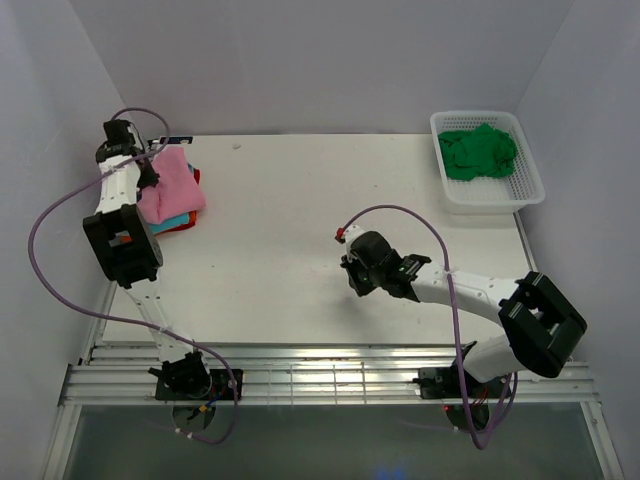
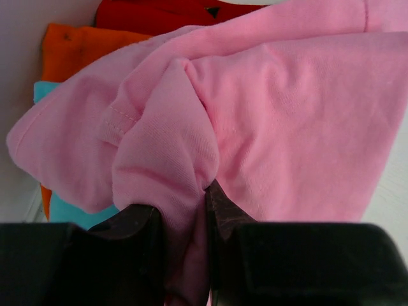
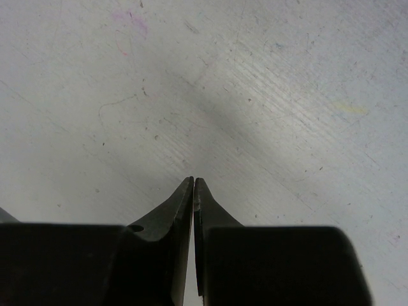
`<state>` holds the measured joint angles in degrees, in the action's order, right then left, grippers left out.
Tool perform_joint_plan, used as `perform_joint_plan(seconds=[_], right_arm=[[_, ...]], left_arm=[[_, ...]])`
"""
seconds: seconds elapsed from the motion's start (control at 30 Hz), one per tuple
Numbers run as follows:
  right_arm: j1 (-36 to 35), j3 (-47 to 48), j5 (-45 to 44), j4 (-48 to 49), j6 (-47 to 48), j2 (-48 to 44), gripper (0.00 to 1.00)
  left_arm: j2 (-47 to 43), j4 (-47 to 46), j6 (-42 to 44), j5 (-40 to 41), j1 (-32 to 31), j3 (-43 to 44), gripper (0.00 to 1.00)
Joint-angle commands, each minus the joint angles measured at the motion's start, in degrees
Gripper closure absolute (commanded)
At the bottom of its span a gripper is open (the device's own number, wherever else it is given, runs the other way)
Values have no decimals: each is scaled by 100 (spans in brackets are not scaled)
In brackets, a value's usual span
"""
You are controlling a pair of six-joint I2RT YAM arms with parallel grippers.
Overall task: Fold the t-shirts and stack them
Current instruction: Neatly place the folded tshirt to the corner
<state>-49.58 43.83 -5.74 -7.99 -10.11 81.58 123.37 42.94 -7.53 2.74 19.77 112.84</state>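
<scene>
The left end effector [image 2: 182, 204] is pinching a bunched fold of the soft pink t-shirt [image 2: 287, 127], while the right end effector [image 3: 193, 182] is hanging closed, empty, above the scuffed bench [image 3: 255, 95].

A soft pink cotton t-shirt [image 1: 176, 188] tops a small pile at the far left of the white table [image 1: 290, 200] — a teal t-shirt [image 1: 172, 220] and an orange-red garment [image 1: 186, 226] peek out beneath it. The left gripper [image 1: 152, 172] sits at the pink shirt's left edge. The right gripper [image 1: 356, 282] hangs over bare table near the middle — well apart from the white plastic mesh basket [image 1: 490, 203] at the far right, which holds a crumpled green t-shirt [image 1: 480, 152].
</scene>
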Motion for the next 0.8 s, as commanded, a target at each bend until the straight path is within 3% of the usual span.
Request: perform_joint_plan(seconds=[0.0, 0.2, 0.3, 0.33, 0.43, 0.47, 0.5, 0.73, 0.77], right_arm=[[-8, -68, -50, 61, -26, -248, 91], [-8, -77, -77, 34, -35, -318, 82], [-8, -85, -59, 43, -26, -327, 76], [-8, -103, -50, 52, -35, -310, 75], [-8, -138, -15, 61, -26, -283, 74], [-8, -156, -6, 61, -26, -266, 74], [-8, -165, 2, 61, -26, -257, 74], [-8, -244, 90, 87, -79, -239, 73], [-8, -235, 99, 87, -88, -248, 72]], left_arm=[[-59, -347, 15, 1015, -61, -375, 100], [-313, -734, -3, 2043, -105, -675, 98], [-419, -831, 6, 2379, -166, -640, 85], [-445, -831, -12, 2537, -219, -597, 70], [-717, -1032, 41, 2897, -324, -675, 55], [-840, -1329, 180, 2968, -412, -814, 55], [-1076, -1454, 234, 3047, -456, -868, 48], [-1902, -1876, 691, 3609, -667, -596, 45], [-2026, -2112, 718, 3706, -754, -605, 32]])
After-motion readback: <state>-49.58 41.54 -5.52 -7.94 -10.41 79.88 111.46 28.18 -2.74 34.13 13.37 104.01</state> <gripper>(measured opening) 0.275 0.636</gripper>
